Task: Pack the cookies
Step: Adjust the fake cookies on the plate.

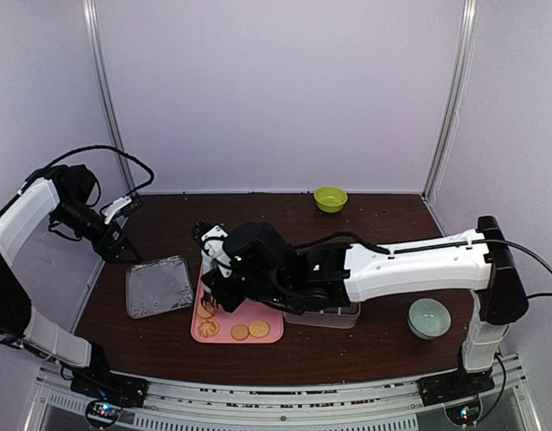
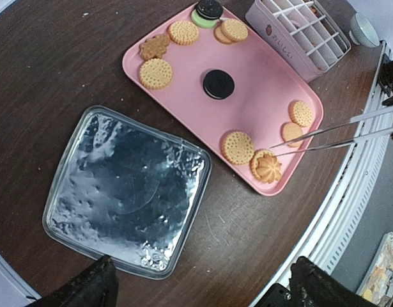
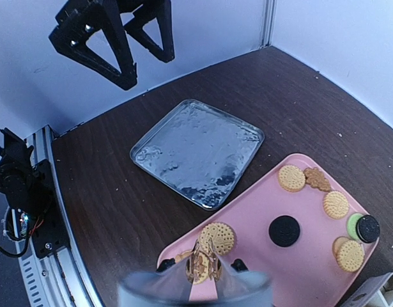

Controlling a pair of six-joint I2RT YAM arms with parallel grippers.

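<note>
Your right gripper [image 3: 201,276] is clamped on the metal tongs [image 2: 349,121], two thin, shiny blades that taper to fine points. In the right wrist view the points stand either side of the swirl cookie [image 2: 266,167], a golden piece with a ridged, piped top. You cannot tell whether it is pinched or only touched.

In the left wrist view that piece lies at the 5 o'clock corner of the pink tray [image 2: 254,77], a smooth, glossy rectangle with rounded corners. All the other cookies [image 2: 238,147] lie on it too:
- Dotted tan rounds sit beside the swirl and at 3 o'clock.
- A matte black sandwich disc is at the centre.
- More tan rounds, a brown leaf-like one and a black disc on a green one line the edge from 10 to 12 o'clock.

At 8 o'clock, apart from the pink tray, is the silver tray [image 2: 126,192], square with a crinkled, foil-like surface. At 1 o'clock stands the white divided box [image 2: 298,32]; the pinkish lettering on its side is too small to read.

Your left gripper [image 3: 123,32] hangs above the table with its black fingers spread wide.
</note>
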